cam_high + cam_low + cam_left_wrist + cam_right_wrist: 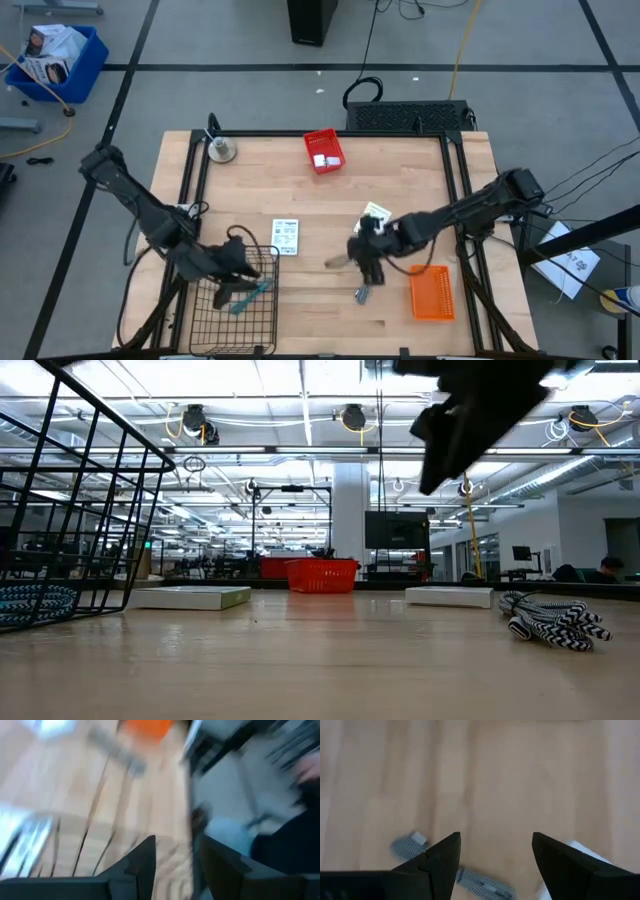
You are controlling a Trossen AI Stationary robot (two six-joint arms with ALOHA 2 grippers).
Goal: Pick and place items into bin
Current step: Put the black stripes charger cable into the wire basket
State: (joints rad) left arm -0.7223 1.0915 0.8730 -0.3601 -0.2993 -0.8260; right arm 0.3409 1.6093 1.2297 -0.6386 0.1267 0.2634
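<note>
A black wire basket stands at the table's near left corner. In it lies a teal striped cord-like item, which also shows behind the wires in the low view. My left gripper hovers open over the basket and holds nothing. My right gripper hangs open above mid-table. Just below it a grey striped item lies flat on the wood. Two flat white packets lie on the table.
A small red bin with white blocks sits at the far middle. An orange bin is near right. A round silver disc rests at the far left. Bare wood lies between the basket and the grey item.
</note>
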